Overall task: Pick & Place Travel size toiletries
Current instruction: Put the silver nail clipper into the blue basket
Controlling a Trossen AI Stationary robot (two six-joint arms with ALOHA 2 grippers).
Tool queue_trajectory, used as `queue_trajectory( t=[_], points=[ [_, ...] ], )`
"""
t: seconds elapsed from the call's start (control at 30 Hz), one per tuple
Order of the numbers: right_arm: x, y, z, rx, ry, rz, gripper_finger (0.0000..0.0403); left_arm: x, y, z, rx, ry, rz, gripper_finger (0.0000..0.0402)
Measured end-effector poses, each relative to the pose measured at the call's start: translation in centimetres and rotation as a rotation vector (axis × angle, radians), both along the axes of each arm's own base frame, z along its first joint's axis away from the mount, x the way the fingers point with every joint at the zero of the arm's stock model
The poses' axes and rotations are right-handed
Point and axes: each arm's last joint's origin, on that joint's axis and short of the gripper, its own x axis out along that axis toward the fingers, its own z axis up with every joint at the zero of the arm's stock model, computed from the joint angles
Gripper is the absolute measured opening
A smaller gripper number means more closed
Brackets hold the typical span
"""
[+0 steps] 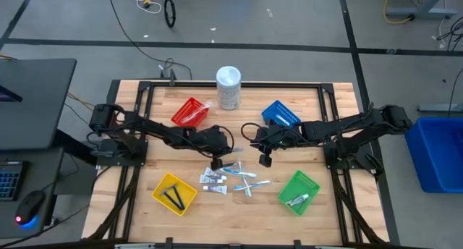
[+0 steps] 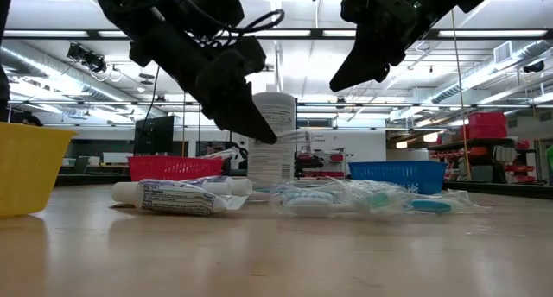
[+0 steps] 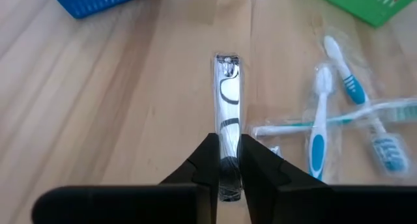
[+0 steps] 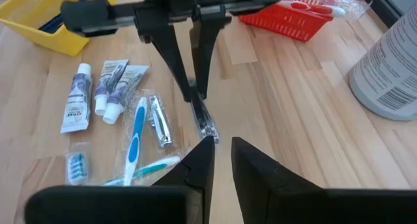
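left gripper (image 3: 227, 160) fingers clamped on a nail clipper (image 3: 228, 107) jutting past their tips, right gripper (image 4: 220, 152) fingers slightly apart holding nothing, bare wood beside, toothbrushes (image 3: 319, 120) nearby

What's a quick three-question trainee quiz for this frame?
1. True or false: the left gripper is shut on a nail clipper, held off the table.
2. Which basket holds the black pieces? A red, B yellow, C blue.
3. In the right wrist view, how many white tubes lie side by side on the table?

Key: 1 true. 2 B, the yellow basket. 3 three.
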Motion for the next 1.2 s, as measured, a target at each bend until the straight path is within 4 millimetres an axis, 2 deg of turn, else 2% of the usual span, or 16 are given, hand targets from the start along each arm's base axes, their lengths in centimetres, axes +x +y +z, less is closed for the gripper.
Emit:
queue_trajectory(
  t=[0.53,0.93,1.2],
  points=[
    [0.0,0.0,0.0,-0.029,0.001,0.020,0.0087,-1.5,0.1,3.7,0.029,-0.075,-0.011,0.0044],
    [0.4,0.0,0.5,-0.061,-0.059,0.049,0.0124,-1.9,0.1,4.8,0.057,-0.108,-0.017,0.0045],
    [0.4,0.0,0.5,-0.043,-0.059,0.036,0.0162,-2.7,0.1,6.5,0.063,-0.160,-0.028,0.0044]
  ],
)
